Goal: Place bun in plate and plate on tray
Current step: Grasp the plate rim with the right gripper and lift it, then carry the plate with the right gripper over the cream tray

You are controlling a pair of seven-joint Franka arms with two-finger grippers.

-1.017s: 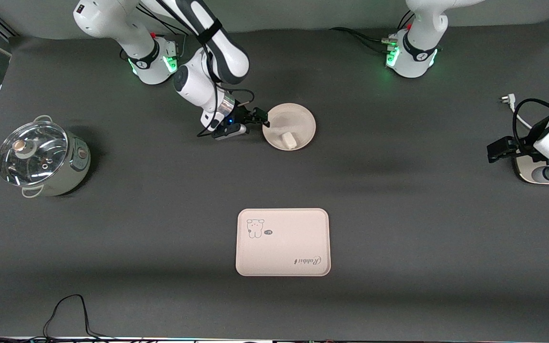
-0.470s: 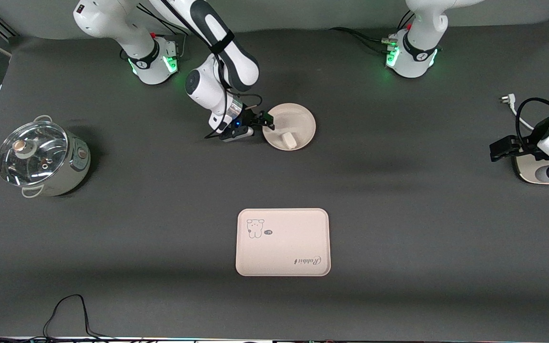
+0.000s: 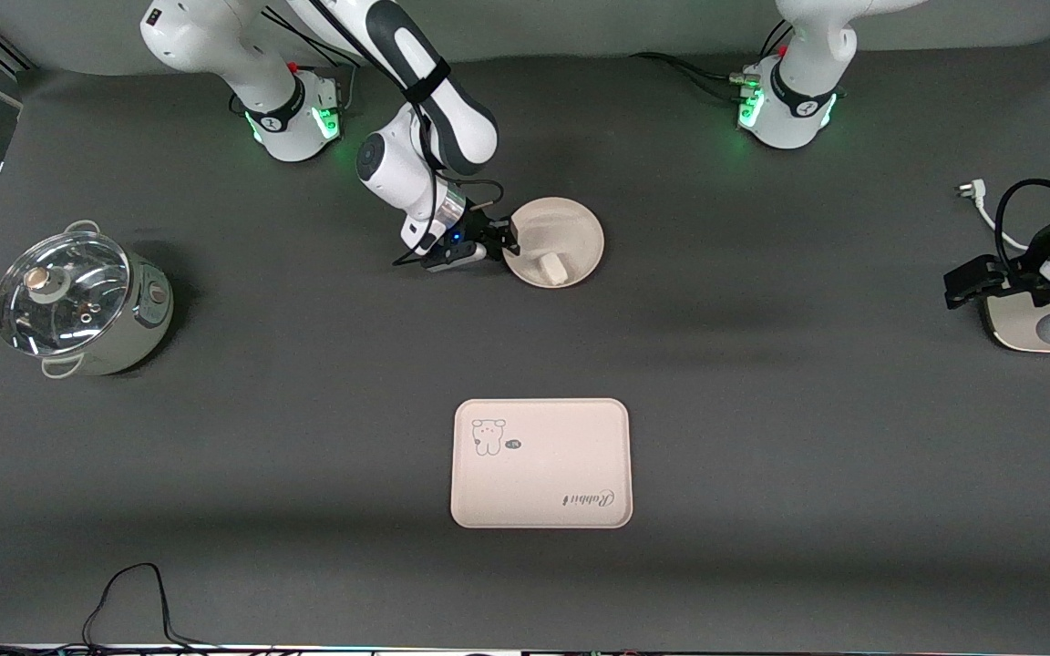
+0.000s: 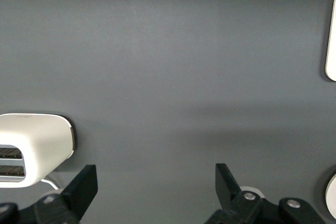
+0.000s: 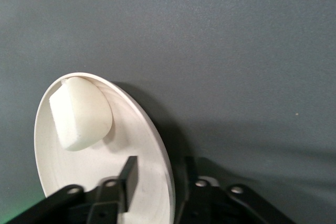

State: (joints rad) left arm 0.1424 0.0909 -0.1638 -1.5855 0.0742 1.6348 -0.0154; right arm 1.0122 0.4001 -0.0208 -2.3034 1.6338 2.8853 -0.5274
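Observation:
The round cream plate (image 3: 575, 226) lies on the table near the right arm's base, with the small off-white bun (image 3: 550, 267) in it. My right gripper (image 3: 509, 239) is low at the plate's rim on the right arm's side. In the right wrist view the gripper (image 5: 158, 167) is open and straddles the rim of the plate (image 5: 149, 129), one finger inside the dish and one outside; the bun (image 5: 81, 114) lies apart from the fingers. The tray (image 3: 540, 463) with the "Rabbit" print lies nearer the front camera. My left gripper (image 3: 962, 284) is open and empty, also in its wrist view (image 4: 156, 176).
A glass-lidded steel pot (image 3: 78, 301) stands at the right arm's end of the table. A white appliance (image 3: 1031, 330) sits at the left arm's end under the left hand and also shows in the left wrist view (image 4: 31, 148). A cable (image 3: 138, 592) lies at the front edge.
My right gripper moved in to the plate's rim and now has the rim between its fingers. My left gripper drifted slightly toward its end of the table.

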